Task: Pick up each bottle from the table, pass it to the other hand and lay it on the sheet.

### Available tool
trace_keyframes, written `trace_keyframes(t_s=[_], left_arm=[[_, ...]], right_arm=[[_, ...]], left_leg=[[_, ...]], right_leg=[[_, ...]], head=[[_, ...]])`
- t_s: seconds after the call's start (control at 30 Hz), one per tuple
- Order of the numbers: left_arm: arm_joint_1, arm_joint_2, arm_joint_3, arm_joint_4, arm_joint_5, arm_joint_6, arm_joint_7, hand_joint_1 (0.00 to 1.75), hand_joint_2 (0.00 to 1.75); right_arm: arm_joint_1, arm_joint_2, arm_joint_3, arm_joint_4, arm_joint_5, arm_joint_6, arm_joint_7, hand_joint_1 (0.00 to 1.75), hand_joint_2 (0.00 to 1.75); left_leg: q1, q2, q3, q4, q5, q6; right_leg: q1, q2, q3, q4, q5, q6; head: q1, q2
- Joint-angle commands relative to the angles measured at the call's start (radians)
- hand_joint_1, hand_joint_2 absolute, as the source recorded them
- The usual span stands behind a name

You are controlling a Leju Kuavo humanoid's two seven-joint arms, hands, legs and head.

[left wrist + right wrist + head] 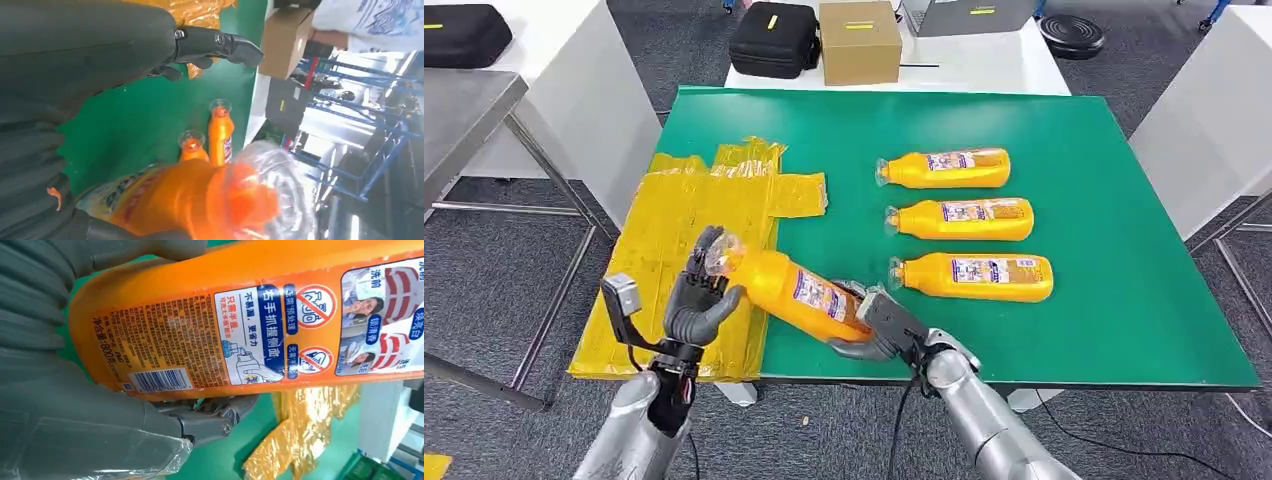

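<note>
Hovering tilted at lower centre: orange plastic bottle with printed label (799, 290), base gripped in right hand (879, 328), clear-capped neck reaching left hand (699, 300), fingers spread, not yet curling around, above crinkled yellow sheet (686, 215). Risking a drop if releasing before left closing.

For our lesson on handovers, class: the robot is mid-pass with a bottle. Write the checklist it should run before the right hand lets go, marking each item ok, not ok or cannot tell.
1. Right hand holds the bottle's base end: ok.
2. Left hand at the bottle's capped end: ok.
3. Left hand fully closed around the bottle: not ok; its fingers look spread.
4. Yellow sheet lies under the left hand, bare: ok.
5. Three bottles on the green table lie apart from the pass: ok.
</note>
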Motion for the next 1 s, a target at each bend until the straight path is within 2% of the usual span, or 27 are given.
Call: trace_keyframes(t_s=[0.03, 0.6, 0.77, 1.0], left_arm=[[-0.026, 0.033, 0.029, 0.032, -0.006, 0.001, -0.004, 0.0, 1.75], [-0.021, 0.037, 0.025, 0.015, -0.021, -0.013, 0.007, 0.0, 1.75], [-0.017, 0.04, -0.023, 0.038, -0.038, -0.062, 0.031, 0.0, 1.75], [-0.019, 0.059, -0.1, 0.044, -0.093, -0.119, 0.019, 0.0, 1.75]], right_arm=[[-0.069, -0.007, 0.001, 0.108, 0.0, 0.013, 0.002, 1.75, 1.75], [-0.084, 0.005, 0.009, 0.137, 0.019, 0.009, 0.007, 1.75, 1.75], [-0.103, 0.016, 0.002, 0.154, 0.009, 0.015, 0.008, 1.75, 1.75], [-0.13, 0.025, -0.014, 0.162, -0.004, 0.011, 0.023, 1.75, 1.75]], left_leg=[[0.001, 0.002, 0.005, 0.001, -0.003, -0.002], [0.001, 0.002, 0.002, 0.0, -0.001, -0.001], [0.002, 0.003, 0.006, 0.001, -0.004, -0.003], [0.0, 0.001, 0.003, 0.0, -0.001, -0.001]], right_leg=[[0.001, 0.001, 0.005, 0.0, -0.002, -0.002], [0.001, 0.001, 0.002, 0.0, -0.001, -0.001], [0.002, 0.002, 0.006, 0.001, -0.003, -0.002], [0.0, 0.001, 0.002, 0.0, -0.001, -0.001]], head=[[0.0, 0.0], [0.0, 0.0], [0.0, 0.0], [0.0, 0.0]])
